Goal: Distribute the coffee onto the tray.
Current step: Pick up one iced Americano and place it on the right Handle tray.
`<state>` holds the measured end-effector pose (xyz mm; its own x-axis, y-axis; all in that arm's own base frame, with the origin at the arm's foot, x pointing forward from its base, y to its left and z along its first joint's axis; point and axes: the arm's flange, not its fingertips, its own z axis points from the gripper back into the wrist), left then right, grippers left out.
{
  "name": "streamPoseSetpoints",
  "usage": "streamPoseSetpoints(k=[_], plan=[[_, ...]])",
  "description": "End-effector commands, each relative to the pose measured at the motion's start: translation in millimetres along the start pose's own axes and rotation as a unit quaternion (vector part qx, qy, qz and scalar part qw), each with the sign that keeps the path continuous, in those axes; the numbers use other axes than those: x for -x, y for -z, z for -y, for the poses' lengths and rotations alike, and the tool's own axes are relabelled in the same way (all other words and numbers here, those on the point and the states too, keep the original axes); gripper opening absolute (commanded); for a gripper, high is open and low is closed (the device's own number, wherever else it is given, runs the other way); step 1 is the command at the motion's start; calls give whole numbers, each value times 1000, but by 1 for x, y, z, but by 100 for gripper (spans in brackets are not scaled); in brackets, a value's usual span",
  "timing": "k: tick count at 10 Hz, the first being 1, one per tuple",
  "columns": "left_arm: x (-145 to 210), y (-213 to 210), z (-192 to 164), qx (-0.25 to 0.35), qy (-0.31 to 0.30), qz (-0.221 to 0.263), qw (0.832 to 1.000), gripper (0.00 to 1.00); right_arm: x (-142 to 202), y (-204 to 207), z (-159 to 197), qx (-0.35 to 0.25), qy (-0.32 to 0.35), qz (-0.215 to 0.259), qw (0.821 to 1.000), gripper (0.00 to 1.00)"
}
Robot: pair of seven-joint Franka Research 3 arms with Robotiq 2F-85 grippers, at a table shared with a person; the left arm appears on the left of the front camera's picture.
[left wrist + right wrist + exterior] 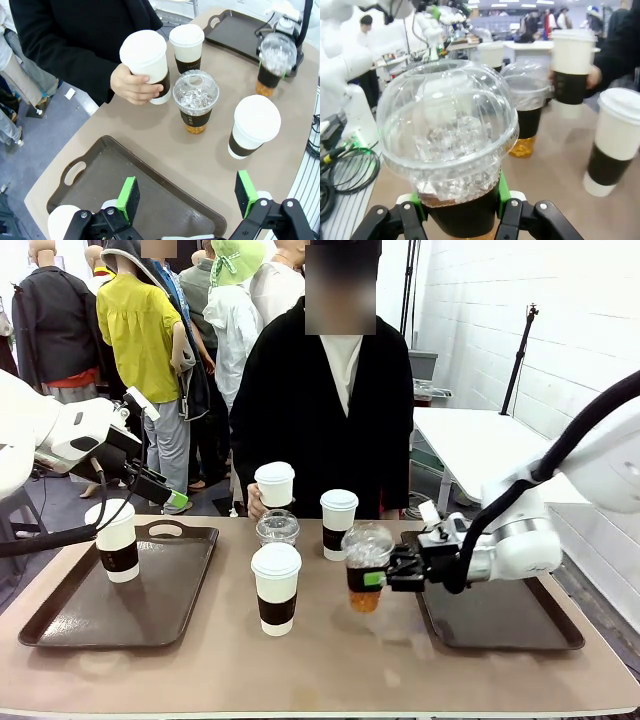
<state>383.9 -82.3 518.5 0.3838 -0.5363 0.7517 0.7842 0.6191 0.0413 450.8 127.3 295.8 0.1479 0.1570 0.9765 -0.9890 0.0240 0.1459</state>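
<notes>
Fingers of the right gripper (374,580) clamp a clear dome-lidded cup (366,550) at its dark band, amber drink beneath, beside the right tray (500,630). Over the left tray (60,615) the left gripper (185,197) gapes wide. A second clear cup (277,528) stands on the counter (330,660). Four white paper cups (276,585): one on that tray, one in the person's hand (132,85), two on the counter.

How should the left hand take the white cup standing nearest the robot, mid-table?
Grip the white cup across its dark brown band, coming in level from the robot's left. It stands upright, and a clear cup stands just behind it.
</notes>
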Motion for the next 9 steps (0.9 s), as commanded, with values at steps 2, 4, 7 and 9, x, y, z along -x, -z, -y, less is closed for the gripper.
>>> streamPoseSetpoints(k=[2,4,7,9], plan=[[2,2,-4,7,6,3,1000,100,-25,-62,-6,31,12,10,999,60],[2,2,-4,7,6,3,1000,100,-24,-97,-5,58,-3,10,998,60],[2,2,-4,7,6,3,1000,100,-20,-117,-5,73,8,3,997,60],[2,2,-4,7,6,3,1000,100,-17,-118,1,78,7,-3,997,60]])
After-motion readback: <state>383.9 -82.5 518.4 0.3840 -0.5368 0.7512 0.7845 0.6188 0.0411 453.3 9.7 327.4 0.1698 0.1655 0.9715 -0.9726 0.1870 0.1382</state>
